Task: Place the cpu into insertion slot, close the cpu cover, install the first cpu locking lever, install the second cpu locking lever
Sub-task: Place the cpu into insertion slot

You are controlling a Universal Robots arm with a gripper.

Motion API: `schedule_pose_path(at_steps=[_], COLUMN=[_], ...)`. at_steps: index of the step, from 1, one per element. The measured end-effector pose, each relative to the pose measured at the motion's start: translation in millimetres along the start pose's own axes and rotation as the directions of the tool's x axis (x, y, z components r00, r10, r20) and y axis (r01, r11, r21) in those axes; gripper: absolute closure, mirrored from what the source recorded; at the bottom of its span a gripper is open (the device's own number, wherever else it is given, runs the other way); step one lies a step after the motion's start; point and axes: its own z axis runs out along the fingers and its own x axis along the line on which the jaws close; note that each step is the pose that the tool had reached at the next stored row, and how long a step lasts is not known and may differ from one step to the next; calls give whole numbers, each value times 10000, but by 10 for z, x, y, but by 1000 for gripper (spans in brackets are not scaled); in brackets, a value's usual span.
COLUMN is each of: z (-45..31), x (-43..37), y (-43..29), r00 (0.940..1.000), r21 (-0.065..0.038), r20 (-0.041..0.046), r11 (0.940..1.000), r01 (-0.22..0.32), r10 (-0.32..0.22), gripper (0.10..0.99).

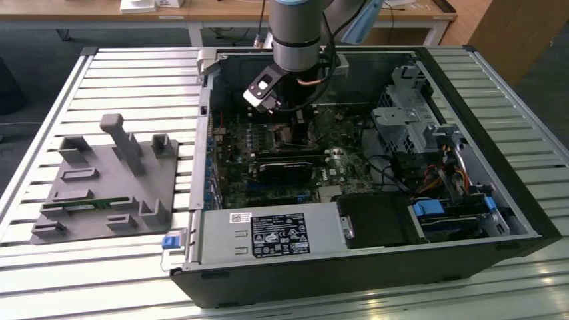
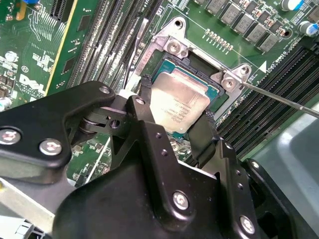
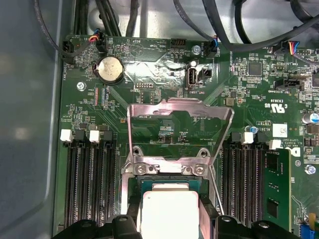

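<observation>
The cpu (image 2: 177,107), a pale silvery square chip, lies at the insertion slot (image 2: 197,62) on the green motherboard. My gripper (image 2: 174,113) is shut on it, one black finger (image 2: 143,97) against each opposite edge. In the first wrist view the cpu (image 3: 169,211) sits between the fingers just below the slot's hinge. I cannot tell whether it is fully seated. The cpu cover (image 3: 149,110) stands flipped open behind the slot. Two thin wire levers (image 2: 284,99) (image 2: 135,50) stick out on either side. In the exterior view my gripper (image 1: 282,115) is low inside the computer case.
A long black card (image 1: 286,168) lies just in front of the socket. A power supply (image 1: 266,235) and a drive cage (image 1: 404,120) crowd the case. Memory slots flank the socket, one with a green module (image 3: 276,184). A grey fixture (image 1: 106,180) stands on the exterior view's left.
</observation>
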Motion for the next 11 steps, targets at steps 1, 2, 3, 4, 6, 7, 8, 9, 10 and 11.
schedule_pose_path(at_steps=[1, 2, 3, 4, 6, 7, 8, 9, 10, 11], z=[3, 3, 4, 5, 5, 5, 5, 5, 6, 6], x=[0, 0, 1, 1, 2, 2, 2, 1, 1, 1], y=[0, 0, 0, 0, 0, 0, 0, 1, 5, 13], r00=[10000, 10000, 10000, 10000, 10000, 10000, 10000, 10000, 10000, 10000], r21=[1, 1, -1, -1, -3, -3, -3, -3, -2, -1], r20=[1, 1, -1, -3, -4, -4, -4, -5, -4, -3], r11=[10000, 10000, 10000, 10000, 10000, 10000, 10000, 10000, 10000, 10000], r01=[-1, -4, -5, -6, -6, -7, -7, -8, -8, -8], r10=[1, 4, 5, 6, 6, 7, 7, 8, 8, 8], gripper=[545, 545, 545, 545, 545, 545, 545, 545, 545, 545])
